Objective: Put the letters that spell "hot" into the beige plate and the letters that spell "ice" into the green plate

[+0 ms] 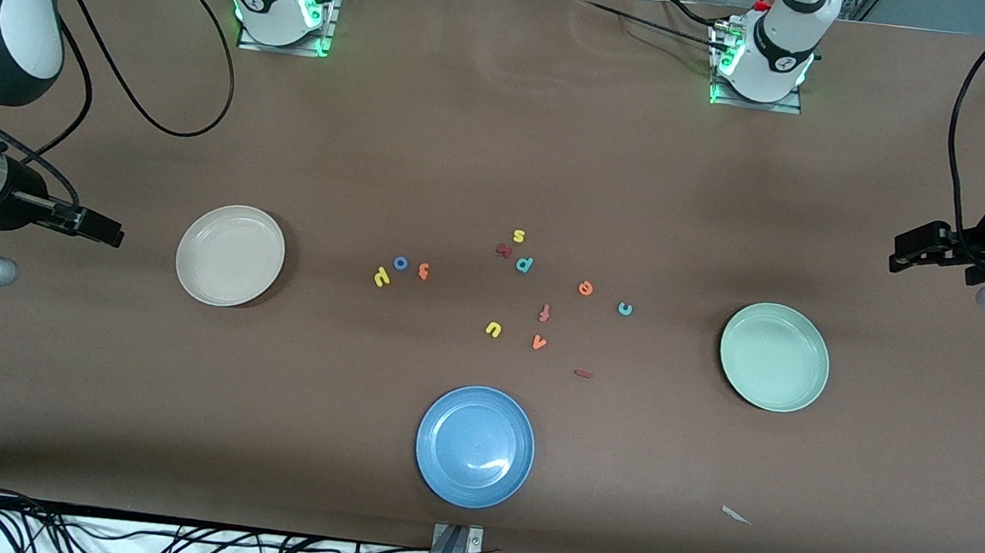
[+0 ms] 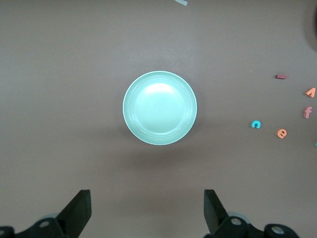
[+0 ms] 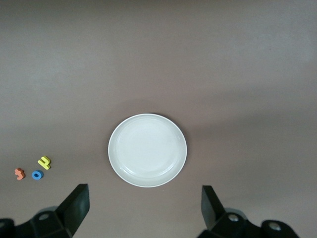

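Observation:
The beige plate (image 1: 230, 255) (image 3: 147, 150) lies toward the right arm's end of the table, the green plate (image 1: 774, 356) (image 2: 159, 108) toward the left arm's end. Between them lie a yellow h (image 1: 381, 277) (image 3: 44, 161), a blue o (image 1: 401, 263) (image 3: 37, 174) and an orange t (image 1: 423, 271) (image 3: 20, 173). Closer to the green plate are an orange e (image 1: 585, 288) (image 2: 281, 133), a teal c (image 1: 625, 308) (image 2: 255, 124) and a dark red i (image 1: 583, 374) (image 2: 282, 77). My right gripper (image 3: 143, 206) hangs open and empty high beside the beige plate. My left gripper (image 2: 147, 208) is open and empty high beside the green plate.
A blue plate (image 1: 475, 446) sits nearest the front camera. Other letters lie among the task's: yellow s (image 1: 519, 236), teal p (image 1: 524, 264), red-orange f (image 1: 545, 312), yellow u (image 1: 493, 329), orange v (image 1: 538, 342). A paper scrap (image 1: 736, 515) lies near the front edge.

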You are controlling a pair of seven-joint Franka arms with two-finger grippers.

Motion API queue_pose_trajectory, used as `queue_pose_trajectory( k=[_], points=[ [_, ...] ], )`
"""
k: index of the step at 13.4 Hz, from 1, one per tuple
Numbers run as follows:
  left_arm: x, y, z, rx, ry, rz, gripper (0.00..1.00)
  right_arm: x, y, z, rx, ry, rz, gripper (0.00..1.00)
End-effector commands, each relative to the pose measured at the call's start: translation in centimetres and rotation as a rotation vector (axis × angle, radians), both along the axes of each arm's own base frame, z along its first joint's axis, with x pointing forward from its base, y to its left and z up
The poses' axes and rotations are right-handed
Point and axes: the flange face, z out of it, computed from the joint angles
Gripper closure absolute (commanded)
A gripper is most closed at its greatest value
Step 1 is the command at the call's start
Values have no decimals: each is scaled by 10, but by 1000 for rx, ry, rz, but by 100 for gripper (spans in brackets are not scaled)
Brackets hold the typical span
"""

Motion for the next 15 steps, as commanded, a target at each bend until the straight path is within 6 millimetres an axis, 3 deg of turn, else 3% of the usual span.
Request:
queue_pose_trajectory(
  k=[1, 15],
  points=[
    [-1, 1, 2, 27, -14, -28, 0, -5, 3, 6, 19, 5, -10, 0],
    [0, 2, 1, 27, -14, -27, 0, -8, 3, 4, 16, 25, -23, 0]
  ],
)
